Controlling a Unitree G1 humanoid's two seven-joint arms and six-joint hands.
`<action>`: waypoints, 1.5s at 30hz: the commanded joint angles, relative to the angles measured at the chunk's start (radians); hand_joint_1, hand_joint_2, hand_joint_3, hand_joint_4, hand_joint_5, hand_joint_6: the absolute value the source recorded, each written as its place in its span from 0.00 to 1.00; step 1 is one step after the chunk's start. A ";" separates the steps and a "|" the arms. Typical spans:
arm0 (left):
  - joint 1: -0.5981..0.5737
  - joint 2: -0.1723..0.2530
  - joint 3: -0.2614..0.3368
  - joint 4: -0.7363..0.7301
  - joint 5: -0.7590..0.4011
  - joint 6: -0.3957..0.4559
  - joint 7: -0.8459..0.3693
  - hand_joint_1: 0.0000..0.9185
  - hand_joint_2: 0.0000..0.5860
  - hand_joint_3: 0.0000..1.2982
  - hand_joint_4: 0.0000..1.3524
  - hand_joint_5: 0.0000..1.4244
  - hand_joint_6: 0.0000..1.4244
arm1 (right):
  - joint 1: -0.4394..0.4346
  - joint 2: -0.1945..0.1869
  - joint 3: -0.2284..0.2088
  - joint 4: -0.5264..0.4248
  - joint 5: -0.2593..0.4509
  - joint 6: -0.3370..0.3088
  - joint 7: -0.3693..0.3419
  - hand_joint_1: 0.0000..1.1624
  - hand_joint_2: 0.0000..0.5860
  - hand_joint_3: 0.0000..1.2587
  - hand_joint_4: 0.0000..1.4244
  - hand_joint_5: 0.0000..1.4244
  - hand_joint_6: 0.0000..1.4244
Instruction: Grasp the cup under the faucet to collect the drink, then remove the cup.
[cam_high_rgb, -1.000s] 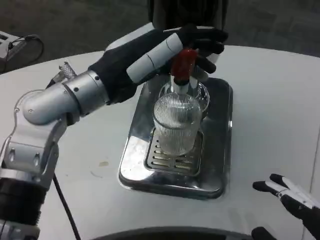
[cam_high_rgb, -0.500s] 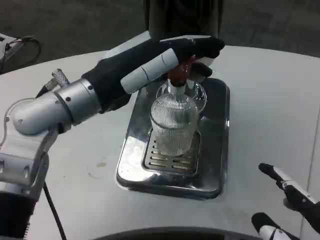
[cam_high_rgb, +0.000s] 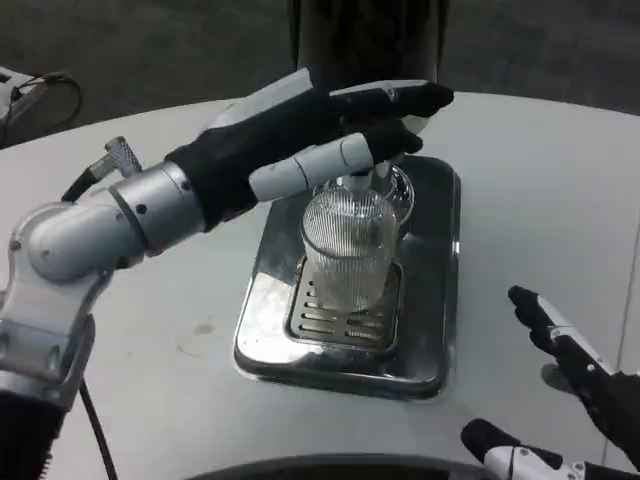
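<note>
— Where the picture's lower right corner lies, what is the right hand (cam_high_rgb: 570, 400) doing?
— Fingers spread wide, holding nothing, above the white table (cam_high_rgb: 540, 200).
— And the ribbed glass cup (cam_high_rgb: 350, 250)?
— Upright on the grate of the steel drip tray (cam_high_rgb: 430, 300), under the faucet.
— Farther back?
— The left hand (cam_high_rgb: 310, 135) covers the faucet handle, fingers nearly straight over it.

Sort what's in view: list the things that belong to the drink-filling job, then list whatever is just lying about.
Part of the job:
- ribbed glass cup on the drip grate
- faucet, covered by the left hand
- steel drip tray
- dark dispenser body
- right hand, waiting with its fingers apart

Lying about:
- black cable at the far left
</note>
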 joint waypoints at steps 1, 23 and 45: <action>0.050 0.012 -0.038 0.031 0.042 -0.012 -0.020 0.00 0.12 0.13 0.07 0.15 0.13 | -0.024 0.009 0.044 0.028 -0.001 0.029 -0.040 0.52 0.47 0.00 0.00 0.00 0.05; 0.019 0.013 -0.065 0.046 0.085 -0.069 -0.003 0.00 0.00 0.10 0.04 0.12 0.11 | -0.429 0.145 0.312 0.438 -0.198 0.042 -0.308 0.65 0.37 0.00 0.00 0.00 0.03; -0.056 0.018 -0.077 0.125 0.094 -0.117 -0.005 0.00 0.00 0.09 0.03 0.11 0.09 | -0.661 0.222 0.289 0.755 -0.161 -0.014 -0.467 0.70 0.34 0.00 0.00 0.00 0.02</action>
